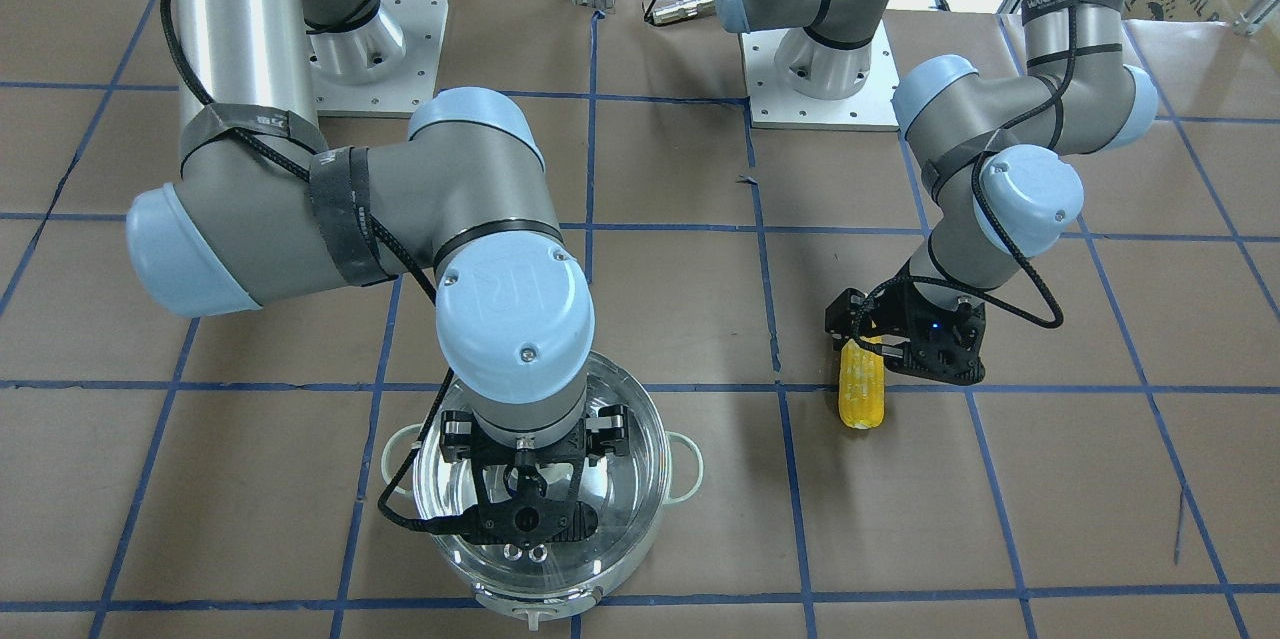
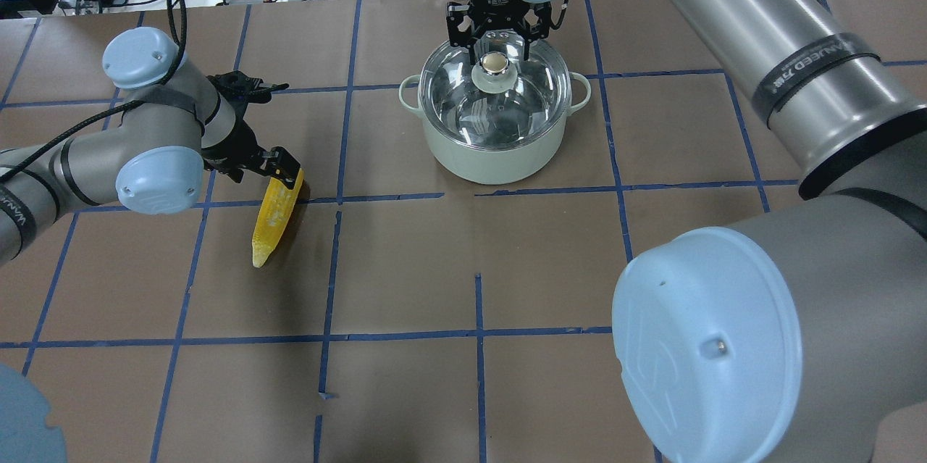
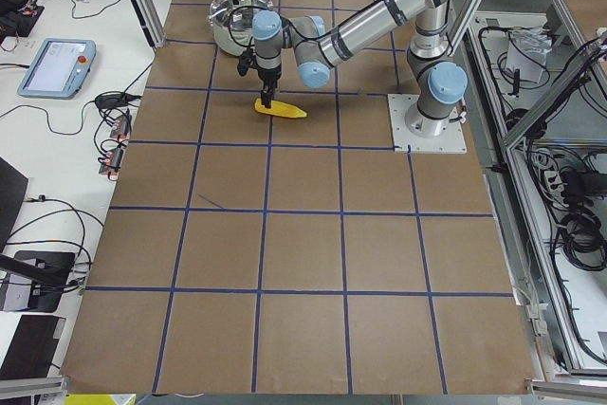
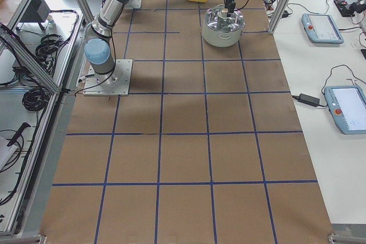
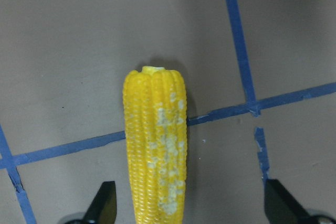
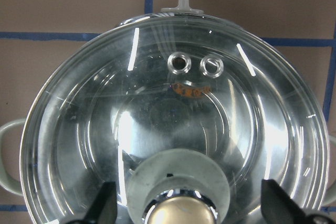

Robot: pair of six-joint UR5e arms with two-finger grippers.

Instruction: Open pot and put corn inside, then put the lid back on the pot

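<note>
1. A round pot (image 2: 492, 162) with a pale outer wall, a shiny steel inside and two pale loop handles is seen on the brown paper-covered table (image 2: 550, 267), which is marked with blue tape lines.
2. The round clear glass domed lid (image 2: 525, 97) is seated on the pot. The pot's inside is seen through glare and reflections, and it looks empty.
3. The right gripper (image 2: 496, 48) is held directly over the pot. Its fingers are spread wide to either side of the lid's gold-topped silver knob (image 2: 495, 64), and no contact is seen. The knob is cut off by the lower edge of the right wrist view and is hidden by the arm's wrist in the front-facing view.
4. The yellow tapered ear of corn (image 2: 274, 220) with whitish patches is lying on the table. It is well apart from the pot, to the robot's left of it and a little nearer the robot.
5. The left gripper (image 5: 190, 208) is held above the corn with one spread finger on each side, neither seen touching it. The corn's pointed end is cut off in the left wrist view. Its blunt end is covered by the gripper in the overhead view.
6. In both side views the pot and corn are too small for detail.
</note>
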